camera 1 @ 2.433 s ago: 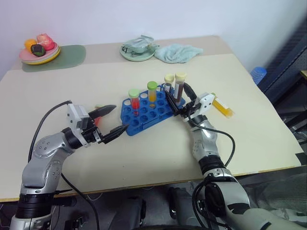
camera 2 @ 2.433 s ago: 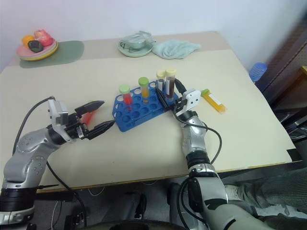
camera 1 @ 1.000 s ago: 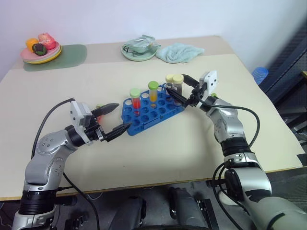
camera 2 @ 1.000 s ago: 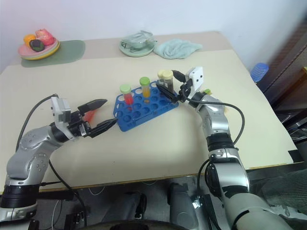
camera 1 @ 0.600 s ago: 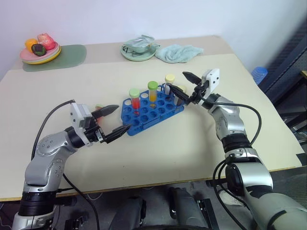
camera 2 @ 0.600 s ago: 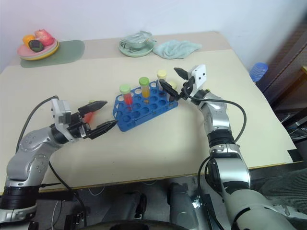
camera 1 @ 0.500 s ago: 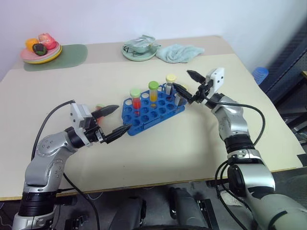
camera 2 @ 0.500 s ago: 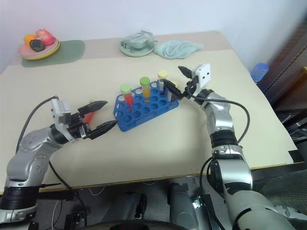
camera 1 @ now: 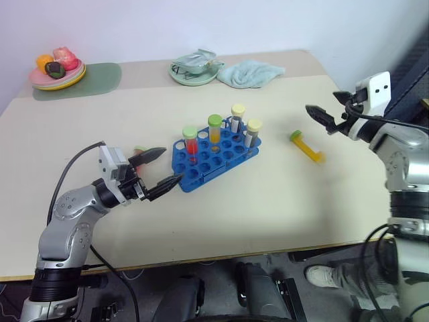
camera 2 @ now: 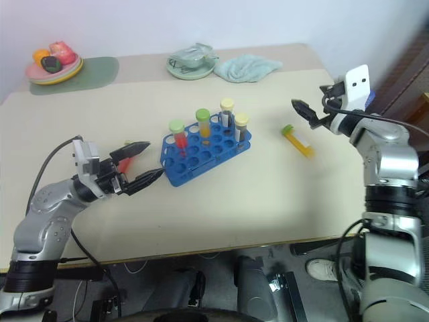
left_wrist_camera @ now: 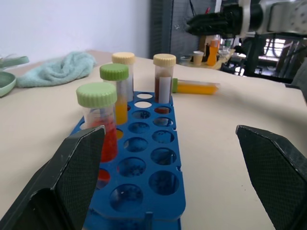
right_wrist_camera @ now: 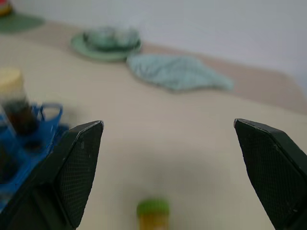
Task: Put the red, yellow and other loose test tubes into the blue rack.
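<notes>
At the table's (camera 1: 201,221) far left corner sits a plate of toy food (camera 1: 56,69) on a green mat (camera 1: 94,75). Nearer the front left edge, the left gripper (camera 1: 163,166) hovers low over the surface with its two black fingers spread wide and nothing between them, its tips aimed at the left end of the blue rack (camera 1: 213,155). A red tube with a green cap (camera 1: 139,149) lies on the table just behind the upper finger, largely hidden by it.

The blue rack stands near the middle of the table, set at a slant. Four capped tubes stand upright in it, three along its far side and one in the front row: a red-filled tube with a green cap (camera 1: 190,141), an orange-yellow tube with a green cap (camera 1: 214,129), a dark tube with a pale yellow cap (camera 1: 237,116), and another dark tube with a pale yellow cap (camera 1: 253,131) at the rack's right end. The front rows of holes are otherwise empty.

Along the far edge, behind the rack, are a green dish (camera 1: 193,68) holding clutter and a crumpled pale green cloth (camera 1: 249,72).

To the right of the rack, well apart from it, a yellow tube with a green cap (camera 1: 307,147) lies flat on the table, cap toward the rack. Over the right edge, the right gripper (camera 1: 327,115) is raised above the surface, fingers apart and empty, pointing back toward the table's middle.
</notes>
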Motion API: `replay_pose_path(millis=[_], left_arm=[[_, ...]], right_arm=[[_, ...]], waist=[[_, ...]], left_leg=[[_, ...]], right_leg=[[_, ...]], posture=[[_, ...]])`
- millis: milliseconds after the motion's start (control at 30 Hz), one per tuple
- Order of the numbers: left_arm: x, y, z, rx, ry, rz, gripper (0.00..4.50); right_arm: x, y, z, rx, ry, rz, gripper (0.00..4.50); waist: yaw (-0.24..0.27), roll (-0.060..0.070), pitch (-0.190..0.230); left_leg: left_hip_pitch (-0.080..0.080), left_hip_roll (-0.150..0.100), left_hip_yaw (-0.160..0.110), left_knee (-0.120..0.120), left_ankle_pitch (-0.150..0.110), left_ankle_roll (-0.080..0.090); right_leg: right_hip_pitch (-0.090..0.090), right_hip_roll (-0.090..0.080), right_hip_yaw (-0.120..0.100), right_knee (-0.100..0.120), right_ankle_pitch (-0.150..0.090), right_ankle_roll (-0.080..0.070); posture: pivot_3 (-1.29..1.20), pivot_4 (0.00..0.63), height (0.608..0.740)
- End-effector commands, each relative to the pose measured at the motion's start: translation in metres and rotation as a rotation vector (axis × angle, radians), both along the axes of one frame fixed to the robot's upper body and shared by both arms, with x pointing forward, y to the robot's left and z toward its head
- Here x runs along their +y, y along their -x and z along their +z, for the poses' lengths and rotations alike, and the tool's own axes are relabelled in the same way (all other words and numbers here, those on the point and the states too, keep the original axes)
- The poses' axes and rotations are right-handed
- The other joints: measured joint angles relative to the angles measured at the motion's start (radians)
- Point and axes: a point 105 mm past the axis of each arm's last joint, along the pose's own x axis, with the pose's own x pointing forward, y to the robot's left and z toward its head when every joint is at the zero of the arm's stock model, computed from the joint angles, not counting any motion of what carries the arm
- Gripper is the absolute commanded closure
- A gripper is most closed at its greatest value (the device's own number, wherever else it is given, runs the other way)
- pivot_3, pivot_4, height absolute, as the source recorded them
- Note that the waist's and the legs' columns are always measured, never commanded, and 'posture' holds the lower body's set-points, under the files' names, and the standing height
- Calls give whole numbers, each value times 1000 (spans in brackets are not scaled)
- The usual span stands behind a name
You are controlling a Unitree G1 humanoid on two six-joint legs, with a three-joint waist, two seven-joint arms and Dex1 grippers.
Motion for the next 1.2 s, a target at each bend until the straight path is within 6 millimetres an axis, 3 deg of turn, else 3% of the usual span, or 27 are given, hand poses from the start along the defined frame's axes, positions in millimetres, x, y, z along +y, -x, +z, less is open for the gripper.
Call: replay_pose_path(millis=[33, 200, 433, 733, 833, 1000, 1200], left_arm=[[-5, -1, 6, -39, -11, -26, 0], [-5, -2, 7, -44, -17, -35, 0], [-4, 2, 6, -42, -23, -25, 0], [0, 8, 8, -38, -30, 5, 0], [1, 9, 8, -37, -32, 10, 0], [1, 10, 9, -36, -33, 14, 0], [0, 8, 10, -35, -34, 11, 0]], right_arm=[[1, 1, -15, 133, 50, 34, 48], [4, -12, -36, 278, 66, 27, 48], [1, -31, -48, 361, 66, -7, 48], [-15, -35, -72, 464, 184, -63, 48], [-14, -35, -74, 471, 206, -57, 812], [-7, -37, -73, 476, 211, -21, 3187], [-2, -35, -64, 471, 213, 41, 3187]], waist=[[-1, 0, 0], [-4, 0, 0], [-1, 0, 0], [-2, 0, 1], [-6, 1, 1], [-4, 1, 1], [-5, 1, 1]], left_leg=[[0, 0, 0, 0, 0, 0], [0, 0, 1, 0, 0, -1], [-1, 0, 1, 0, 3, -5], [-1, 0, 1, 0, 3, -5], [-1, 0, 1, 0, 3, -5], [-1, 0, 1, 0, 3, -5], [-1, 0, 1, 0, 3, -5]], right_leg=[[0, 0, 0, 0, 0, 0], [-1, 0, 0, 0, 0, 0], [-1, 0, 0, -1, 0, 0], [-1, 0, 0, -1, 0, 0], [-1, 0, 0, -1, 0, 0], [-1, 0, 0, -1, 0, 0], [-1, 0, 0, -1, 0, 0]], posture=[[0, 150, 740], [0, 150, 740], [0, 150, 740], [0, 150, 740], [0, 150, 740], [0, 150, 740], [0, 150, 740]])
